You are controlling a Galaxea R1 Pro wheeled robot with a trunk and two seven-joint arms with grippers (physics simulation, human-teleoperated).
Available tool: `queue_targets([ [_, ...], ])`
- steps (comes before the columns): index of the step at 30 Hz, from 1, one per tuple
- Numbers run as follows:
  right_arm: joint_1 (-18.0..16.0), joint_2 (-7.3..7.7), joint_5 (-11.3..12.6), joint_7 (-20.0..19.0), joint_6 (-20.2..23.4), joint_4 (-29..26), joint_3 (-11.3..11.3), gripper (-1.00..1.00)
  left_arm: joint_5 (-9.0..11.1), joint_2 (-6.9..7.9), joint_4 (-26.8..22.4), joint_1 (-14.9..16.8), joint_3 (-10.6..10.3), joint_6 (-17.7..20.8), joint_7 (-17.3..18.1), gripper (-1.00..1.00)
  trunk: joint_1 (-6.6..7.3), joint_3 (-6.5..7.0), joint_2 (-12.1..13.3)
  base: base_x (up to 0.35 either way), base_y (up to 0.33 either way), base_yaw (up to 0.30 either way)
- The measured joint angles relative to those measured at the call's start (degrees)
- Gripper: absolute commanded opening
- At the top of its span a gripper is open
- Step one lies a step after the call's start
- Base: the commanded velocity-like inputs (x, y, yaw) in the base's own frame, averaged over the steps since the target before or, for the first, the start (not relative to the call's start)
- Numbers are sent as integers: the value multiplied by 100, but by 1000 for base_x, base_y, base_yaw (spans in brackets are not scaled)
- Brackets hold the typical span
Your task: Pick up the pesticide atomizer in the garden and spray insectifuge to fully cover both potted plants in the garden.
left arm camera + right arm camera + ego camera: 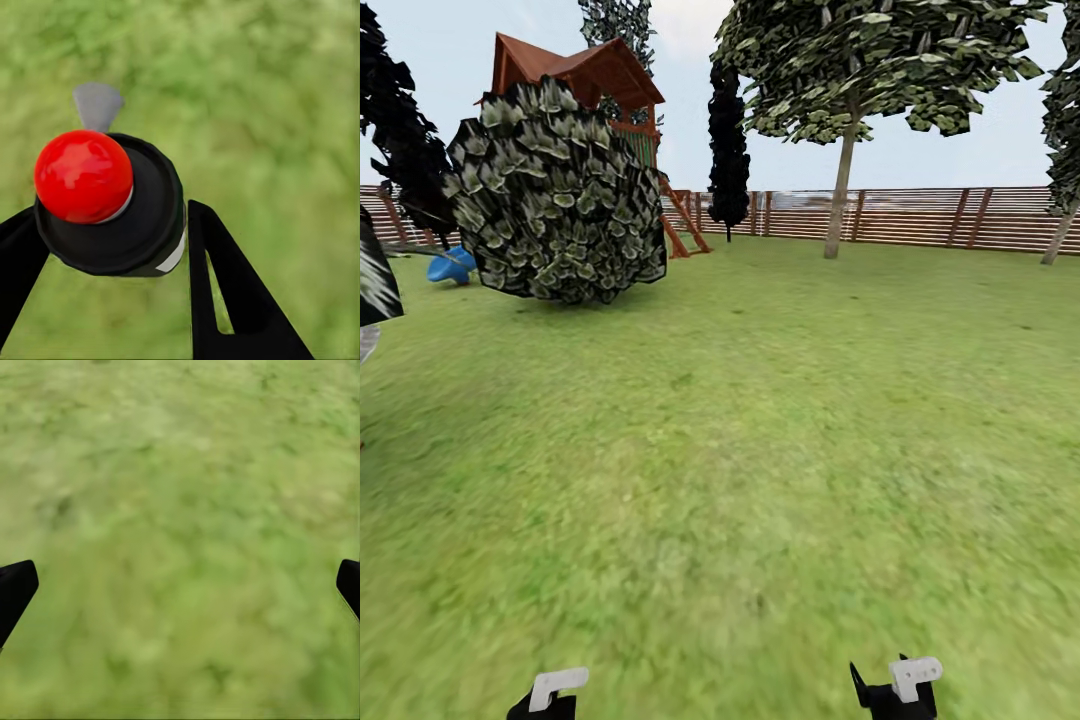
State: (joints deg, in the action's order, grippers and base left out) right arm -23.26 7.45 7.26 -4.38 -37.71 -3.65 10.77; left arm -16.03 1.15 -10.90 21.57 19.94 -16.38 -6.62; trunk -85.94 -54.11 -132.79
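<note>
Fingers [225, 292] of our left gripper [112, 255] close on the dark round pesticide atomizer [112, 206], one black finger on each side of its body, its red ball-shaped cap toward the wrist camera. Our right gripper [180, 585] stands wide open with only blurred grass between its two black fingertips [15, 589]; it holds nothing. From the head camera we see green lawn [760, 450] ahead, one round speckled leafy shrub [555, 195] at ten o'clock, one red-roofed wooden play tower [590, 75] behind it, one pale-trunked tree [840, 190] at one o'clock, and one brown slatted wooden fence [920, 215] across the far edge.
</note>
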Motion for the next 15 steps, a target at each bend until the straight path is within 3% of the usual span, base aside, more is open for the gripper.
queue_targets([
  [15,-1,-1,-3,-2,0,1,0,100,3,0,-1,-1,0,0,0,-100,0,0,0,340,0,100],
])
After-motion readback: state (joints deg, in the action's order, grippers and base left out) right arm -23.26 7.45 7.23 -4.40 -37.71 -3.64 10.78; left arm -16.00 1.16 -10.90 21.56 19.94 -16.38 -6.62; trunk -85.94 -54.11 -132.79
